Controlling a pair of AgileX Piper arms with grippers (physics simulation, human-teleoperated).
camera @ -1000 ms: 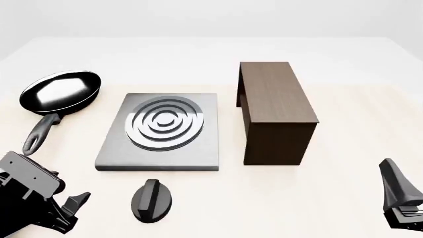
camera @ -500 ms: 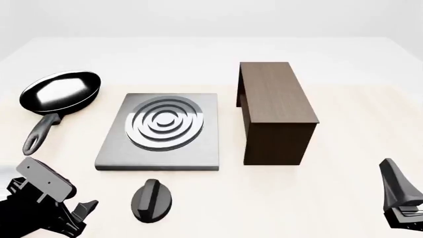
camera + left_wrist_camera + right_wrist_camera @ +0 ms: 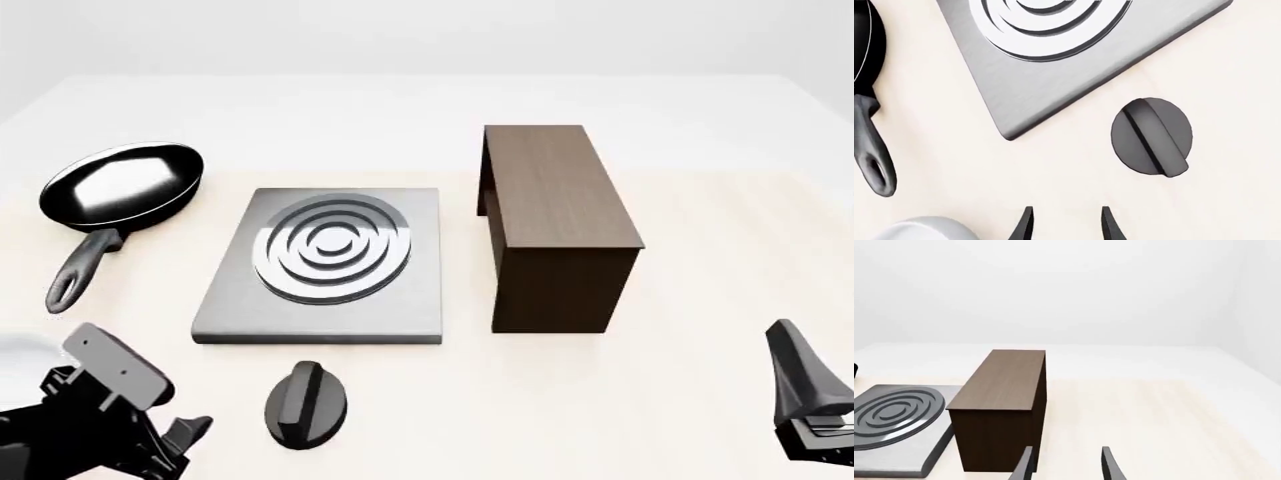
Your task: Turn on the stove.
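Note:
The stove (image 3: 327, 265) is a flat grey metal slab with raised silver burner rings, lying mid-table; its corner shows in the left wrist view (image 3: 1054, 75) and its edge in the right wrist view (image 3: 894, 422). Its round black ridged knob (image 3: 307, 402) sits apart on the table just in front of the slab, also in the left wrist view (image 3: 1151, 137). My left gripper (image 3: 180, 440) hovers at the front left, a short way left of the knob, open and empty (image 3: 1064, 225). My right gripper (image 3: 807, 400) stays at the front right, open and empty (image 3: 1064, 465).
A black frying pan (image 3: 123, 185) lies left of the stove, handle (image 3: 871, 150) toward the front. A dark brown wooden cabinet (image 3: 554, 225) stands right of the stove.
My left gripper has moved rightward, closer to the knob. The right arm, stove and knob have not moved.

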